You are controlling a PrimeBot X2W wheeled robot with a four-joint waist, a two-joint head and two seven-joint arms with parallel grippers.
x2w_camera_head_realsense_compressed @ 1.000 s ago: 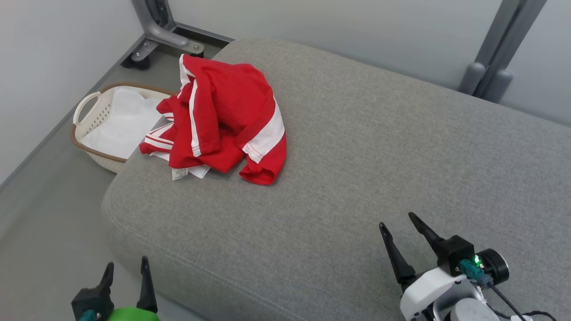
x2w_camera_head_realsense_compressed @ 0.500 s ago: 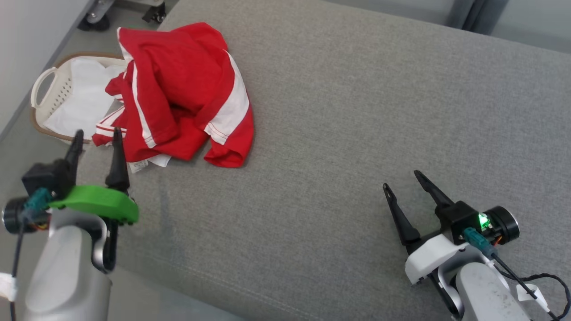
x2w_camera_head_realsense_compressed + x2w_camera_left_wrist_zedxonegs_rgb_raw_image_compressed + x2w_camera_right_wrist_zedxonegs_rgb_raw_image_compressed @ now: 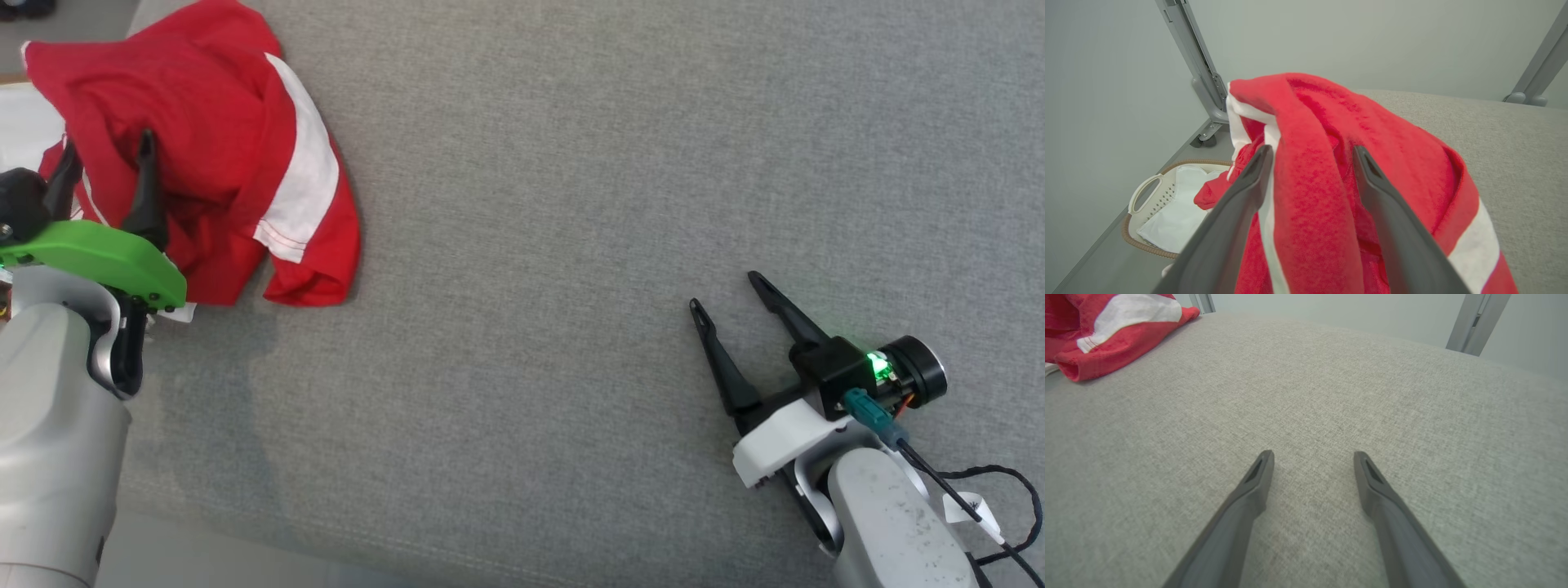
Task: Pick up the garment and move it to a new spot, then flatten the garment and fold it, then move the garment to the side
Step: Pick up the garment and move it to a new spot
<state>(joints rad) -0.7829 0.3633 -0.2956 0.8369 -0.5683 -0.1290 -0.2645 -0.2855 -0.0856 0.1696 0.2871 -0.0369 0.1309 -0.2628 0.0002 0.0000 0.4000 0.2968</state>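
The left gripper (image 3: 106, 159) has come up from the near left corner and is now right at the garment (image 3: 229, 122). A second ago it was well apart from it. The whole head view has slid too, but that is the camera tipping down. The garment has not moved and is in the same heap. So I think the first job, picking it up, is about to start.

The left gripper's two fingers (image 3: 1241, 196) are spread wide. A tall red fold with a white stripe stands between them. They are not pinching it yet, and I cannot tell if they touch it.

The garment lies bunched up at the far left of the grey couch (image 3: 588, 188). Past it, down on the floor, is a basket (image 3: 1139, 192) with white cloth (image 3: 1171, 216) in it. The right gripper (image 3: 724, 291) is wide open too and holds nothing. It is over bare couch at the near right, well apart from the garment.
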